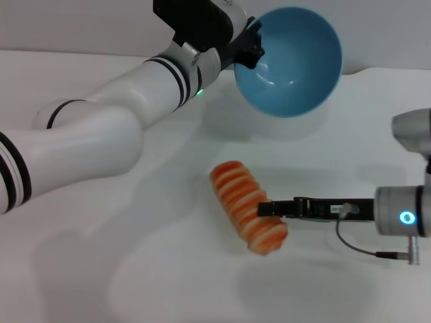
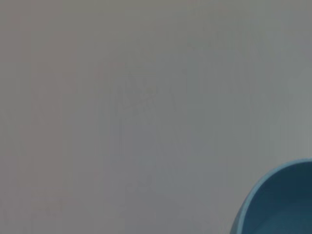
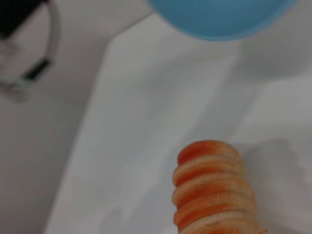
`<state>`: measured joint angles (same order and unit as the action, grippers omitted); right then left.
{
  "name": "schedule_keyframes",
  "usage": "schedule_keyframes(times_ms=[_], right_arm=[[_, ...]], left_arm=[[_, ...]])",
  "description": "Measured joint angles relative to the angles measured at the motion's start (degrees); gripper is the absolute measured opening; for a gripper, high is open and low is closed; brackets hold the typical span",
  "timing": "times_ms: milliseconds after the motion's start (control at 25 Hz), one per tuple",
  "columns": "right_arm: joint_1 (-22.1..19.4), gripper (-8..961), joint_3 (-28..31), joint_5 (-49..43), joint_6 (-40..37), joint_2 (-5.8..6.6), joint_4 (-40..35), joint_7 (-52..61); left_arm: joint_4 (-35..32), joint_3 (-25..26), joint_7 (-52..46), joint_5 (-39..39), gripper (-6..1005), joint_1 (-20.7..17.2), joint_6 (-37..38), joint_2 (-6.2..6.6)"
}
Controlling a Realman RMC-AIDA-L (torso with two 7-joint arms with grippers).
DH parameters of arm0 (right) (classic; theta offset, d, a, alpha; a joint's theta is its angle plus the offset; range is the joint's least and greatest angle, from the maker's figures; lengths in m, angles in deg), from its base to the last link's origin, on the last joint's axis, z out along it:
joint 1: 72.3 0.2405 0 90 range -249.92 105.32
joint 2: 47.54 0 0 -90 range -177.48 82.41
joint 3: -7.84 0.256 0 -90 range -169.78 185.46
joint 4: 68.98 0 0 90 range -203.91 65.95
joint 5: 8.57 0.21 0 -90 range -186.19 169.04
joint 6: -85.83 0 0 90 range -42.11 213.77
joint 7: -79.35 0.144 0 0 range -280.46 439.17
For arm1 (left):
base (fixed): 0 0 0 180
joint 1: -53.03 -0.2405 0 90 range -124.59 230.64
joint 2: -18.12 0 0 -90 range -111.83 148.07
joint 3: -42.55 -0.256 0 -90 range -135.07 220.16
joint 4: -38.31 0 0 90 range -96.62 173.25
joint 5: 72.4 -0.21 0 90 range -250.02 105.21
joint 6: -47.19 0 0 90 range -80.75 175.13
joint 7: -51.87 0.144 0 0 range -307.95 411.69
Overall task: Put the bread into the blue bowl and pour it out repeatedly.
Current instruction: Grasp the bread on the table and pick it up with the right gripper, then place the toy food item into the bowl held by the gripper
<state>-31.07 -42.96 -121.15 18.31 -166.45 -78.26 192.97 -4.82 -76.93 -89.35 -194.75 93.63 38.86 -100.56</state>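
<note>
Nearest to us, on the white tabletop (image 1: 168, 282), lies the elongated orange-brown bread (image 1: 248, 206) with pale cream ridges. Our right gripper (image 1: 271, 210) reaches in from the side, and its black fingers appear at the loaf's side, near its middle. Since a hold there sits close to the loaf's middle, we judge the loaf would be less likely to pivot or slip free on lifting.

Farther back, our left gripper (image 1: 250, 48) clamps the rim of the round, glossy light-blue bowl (image 1: 291, 62), held above the table and tipped with its empty inside facing us. At that tilt, bread dropped in might roll straight out, so the bowl would need levelling first.
</note>
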Motion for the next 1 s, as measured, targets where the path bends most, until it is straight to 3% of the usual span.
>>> schedule_keyframes(times_ms=[240,280,480,760,1000], right_arm=[[-5.27,333,0.96,0.15,-14.76,0.31,-10.87,-0.02],[-6.94,325,2.61,0.20,-18.96,0.39,-13.98,-0.03],[-11.16,286,9.28,0.15,-26.11,0.54,-21.27,0.05],[-15.62,198,19.58,-0.30,-28.91,1.34,-26.23,0.25],[-16.51,179,24.31,-0.11,-28.36,1.38,-27.33,-0.89]], left_arm=[[4.49,3.56,-0.02,0.00,0,2.75,3.44,0.12],[7.11,6.22,-0.02,0.00,0,4.82,6.71,0.18],[9.90,9.92,0.26,-0.18,-1,7.46,11.59,0.37],[10.48,10.29,0.48,-0.42,-1,7.93,13.62,0.39],[8.64,8.87,0.48,-0.47,-1,7.78,18.17,0.12]])
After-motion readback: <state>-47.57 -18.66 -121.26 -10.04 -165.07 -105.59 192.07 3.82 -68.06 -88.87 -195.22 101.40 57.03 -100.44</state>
